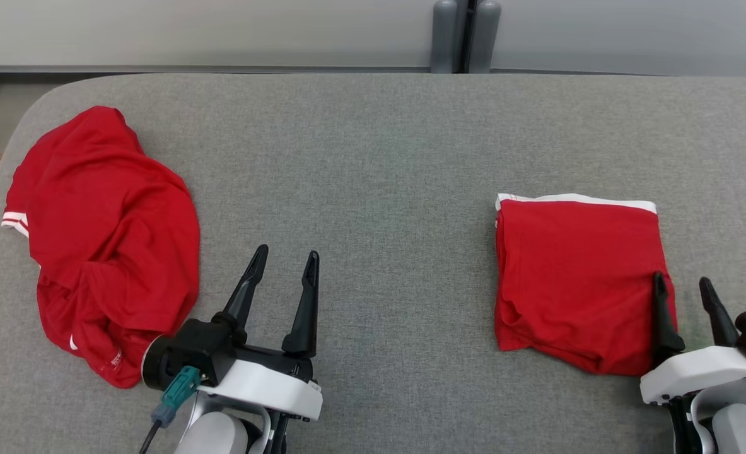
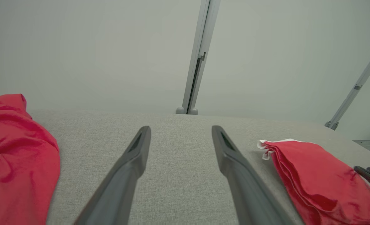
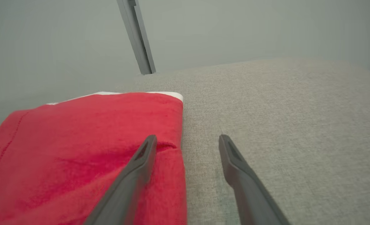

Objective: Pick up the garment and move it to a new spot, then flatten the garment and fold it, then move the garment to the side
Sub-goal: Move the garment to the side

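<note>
The crumpled red shirt [image 1: 104,233] lies heaped at the table's [image 1: 385,157] left end, near the open, empty left gripper [image 1: 286,252]. A folded shirt [image 1: 577,277] lies by the right gripper [image 1: 681,278], also open. The cloth looks light and limp; pinching a hem edge should lift it.

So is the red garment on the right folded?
Folded: the right garment lies as a flat rectangle with straight edges and stacked layers, unlike the crumpled left garment.

Bright, even, diffuse light — shadows faint, no glare; wrist views bend lines at their edges, slightly soft.
</note>
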### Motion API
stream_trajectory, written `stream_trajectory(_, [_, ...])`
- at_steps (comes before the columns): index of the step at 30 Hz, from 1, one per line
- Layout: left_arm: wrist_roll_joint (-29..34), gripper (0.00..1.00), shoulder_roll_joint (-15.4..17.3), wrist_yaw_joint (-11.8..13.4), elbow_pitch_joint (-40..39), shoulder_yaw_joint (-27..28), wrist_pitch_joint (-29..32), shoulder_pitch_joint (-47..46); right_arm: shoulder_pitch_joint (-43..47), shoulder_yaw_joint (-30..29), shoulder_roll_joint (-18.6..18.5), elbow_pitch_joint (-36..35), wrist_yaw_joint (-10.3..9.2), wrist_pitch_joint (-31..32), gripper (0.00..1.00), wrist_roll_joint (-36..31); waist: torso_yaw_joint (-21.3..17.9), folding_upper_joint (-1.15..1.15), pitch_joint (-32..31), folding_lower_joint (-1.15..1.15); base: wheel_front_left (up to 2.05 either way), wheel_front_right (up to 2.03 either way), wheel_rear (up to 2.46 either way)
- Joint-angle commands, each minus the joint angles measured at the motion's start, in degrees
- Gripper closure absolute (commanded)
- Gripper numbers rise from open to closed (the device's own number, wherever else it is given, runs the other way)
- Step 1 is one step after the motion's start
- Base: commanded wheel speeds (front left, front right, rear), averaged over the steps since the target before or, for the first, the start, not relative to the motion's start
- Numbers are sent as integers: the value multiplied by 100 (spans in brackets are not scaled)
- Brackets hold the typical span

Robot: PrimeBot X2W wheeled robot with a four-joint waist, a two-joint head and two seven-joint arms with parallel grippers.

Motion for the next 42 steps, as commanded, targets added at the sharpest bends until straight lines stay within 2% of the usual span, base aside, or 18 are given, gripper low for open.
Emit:
stream_trajectory(1, [24, 0, 21, -13, 12, -3, -12, -120, -150, 91, -25, 204, 0, 16, 0, 167, 104, 0, 125, 0, 0, 0, 0])
stream_trajectory(6, [4, 0, 21, -2, 1, -28, -12, -185, -389, 394, -74, 644, 0, 6, 0, 629, 170, 0, 244, 0, 0, 0, 0])
stream_trajectory(7, [4, 0, 21, -1, -2, -27, -12, -198, -425, 452, -94, 723, 0, 3, 62, 693, 173, 0, 257, 0, 0, 0, 0])
stream_trajectory(8, [6, 0, 21, -4, -1, -21, -12, -214, -461, 507, -125, 800, 0, 2, 100, 724, 174, 0, 267, 0, 0, 0, 0])
stream_trajectory(12, [15, 0, 21, 25, -8, 20, -12, -242, -610, 707, -267, 948, -1, -3, 100, 625, 116, 0, 280, 0, 0, 0, 0])
stream_trajectory(18, [84, 0, 20, -50, -71, 11, -12, -324, -758, 755, -478, 405, -1, -12, 100, -132, -186, 0, 314, 0, 0, 0, 0])
stream_trajectory(22, [177, 0, 21, -115, -99, -28, -12, -464, -888, 984, -765, 5, -1, -13, 100, -648, -502, 0, 446, 0, 0, 0, 0])
stream_trajectory(25, [298, 0, 22, -161, -118, -33, -12, -641, -1038, 1291, -1122, -222, -2, -13, 100, -873, -776, 0, 637, 0, 0, 0, 0])
stream_trajectory(26, [298, 0, 22, -161, -118, -33, -12, -641, -1038, 1291, -1122, -222, -2, -13, 100, -873, -776, 0, 637, 0, 0, 0, 0])
stream_trajectory(31, [484, 0, 23, -264, -122, -30, -12, -1043, -1411, 1748, -1989, -333, -2, -13, 100, -981, -1182, 0, 1046, 0, 0, 0, 0])
stream_trajectory(36, [666, 0, 26, -397, -103, -22, -12, -1470, -1847, 2111, -2857, -19, -3, -14, 100, -1025, -1433, 0, 1541, 0, 0, 0, 0])
stream_trajectory(39, [729, 0, 26, -447, -87, -27, -12, -1668, -2129, 2111, -3268, 277, -3, -14, 100, -1046, -1494, 0, 1782, 0, 0, 0, 0])
stream_trajectory(42, [773, 0, 25, -485, -86, -13, -12, -1824, -2361, 1941, -3510, 489, -3, -14, 100, -1045, -1518, 0, 1984, 0, 0, 0, 0])
